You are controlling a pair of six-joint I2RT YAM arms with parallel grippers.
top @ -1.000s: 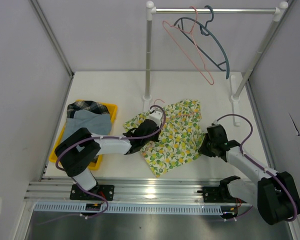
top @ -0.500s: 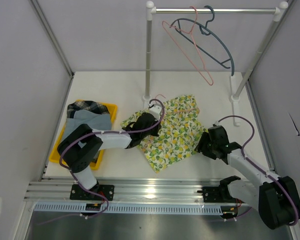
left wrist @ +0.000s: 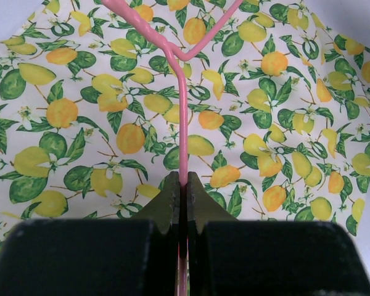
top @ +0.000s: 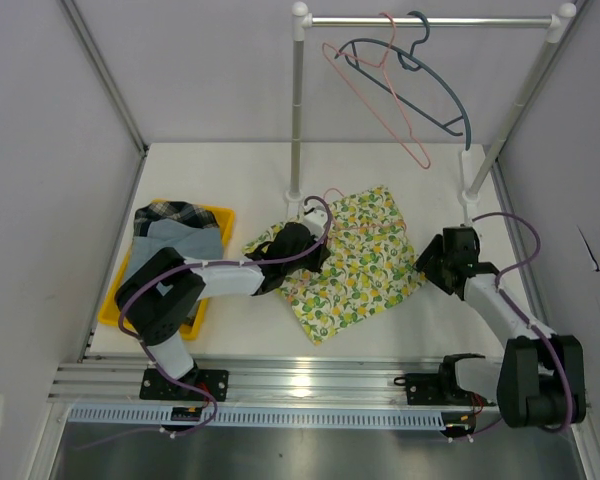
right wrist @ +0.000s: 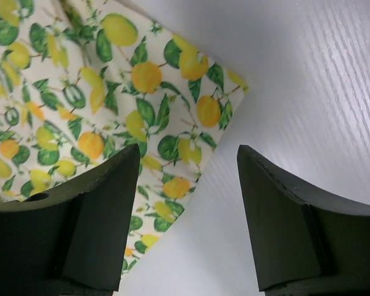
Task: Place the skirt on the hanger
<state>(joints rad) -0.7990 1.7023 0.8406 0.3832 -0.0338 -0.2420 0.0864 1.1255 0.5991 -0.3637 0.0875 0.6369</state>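
The lemon-print skirt (top: 352, 262) lies spread flat on the white table, seen in the top view. A thin pink wire hanger (left wrist: 183, 117) rests on top of it, its hook (top: 331, 193) poking out past the skirt's far edge. My left gripper (left wrist: 183, 182) is shut on the hanger's straight wire, low over the skirt's (left wrist: 277, 111) left part; in the top view the left gripper (top: 315, 225) shows there. My right gripper (right wrist: 188, 154) is open just off the skirt's (right wrist: 111, 92) right corner, with the skirt's edge and some bare table between its fingers. From above, the right gripper (top: 435, 262) is beside that corner.
A yellow tray (top: 223, 214) at the left holds a denim shirt and a plaid shirt. A clothes rail (top: 430, 20) at the back carries another pink hanger (top: 375, 92) and a blue-grey hanger (top: 425, 95). Its posts (top: 296, 110) stand just behind the skirt.
My right gripper has opened, let go of the skirt's right edge and drawn back to the right. The skirt and hanger have shifted slightly toward the back.
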